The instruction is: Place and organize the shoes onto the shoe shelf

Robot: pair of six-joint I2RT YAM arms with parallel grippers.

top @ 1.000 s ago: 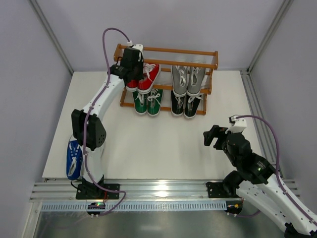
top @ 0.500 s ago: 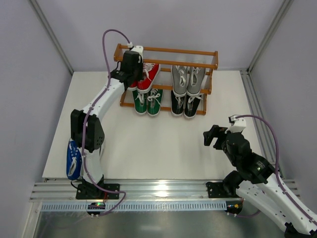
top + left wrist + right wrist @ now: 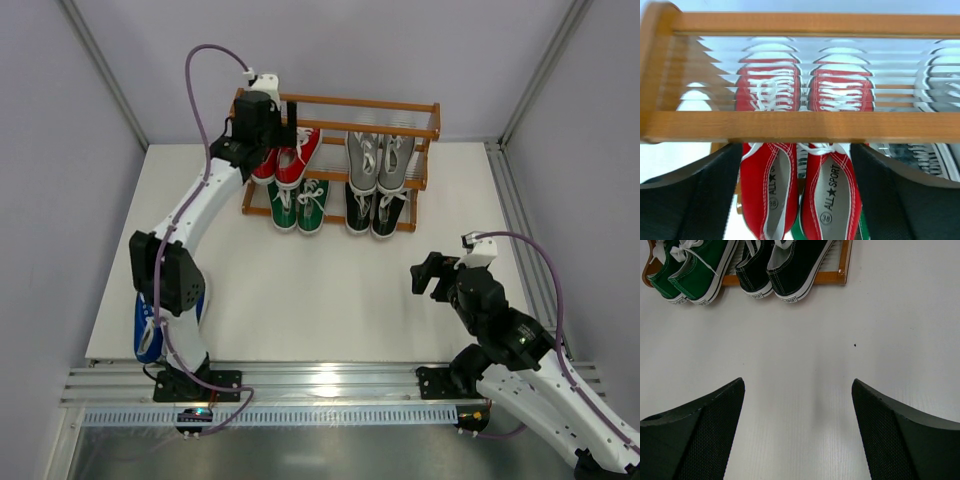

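Left arm: stretched far across the bench (image 3: 330, 290) to the shoe shelf (image 3: 400, 105). Left gripper (image 3: 796, 147) hangs above the red pair (image 3: 800, 190) on the middle tier's left side, fingers (image 3: 695, 200) apart and clear of the shoes. Right arm: folded near its base, right gripper (image 3: 797, 382) spread over bare bench. Grey pair (image 3: 380, 160) beside red; green pair (image 3: 298, 205) and black pair (image 3: 377, 212) below. Blue shoe (image 3: 148, 325) at the near-left edge, largely hidden by the left arm, possibly one of two.

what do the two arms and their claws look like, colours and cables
The left arm and right arm share white rounded links and bulky black joint housings. A purple cable loops along each up to a small white wrist box. The left claw and right claw each have two broad black fingers with a fine mesh texture.
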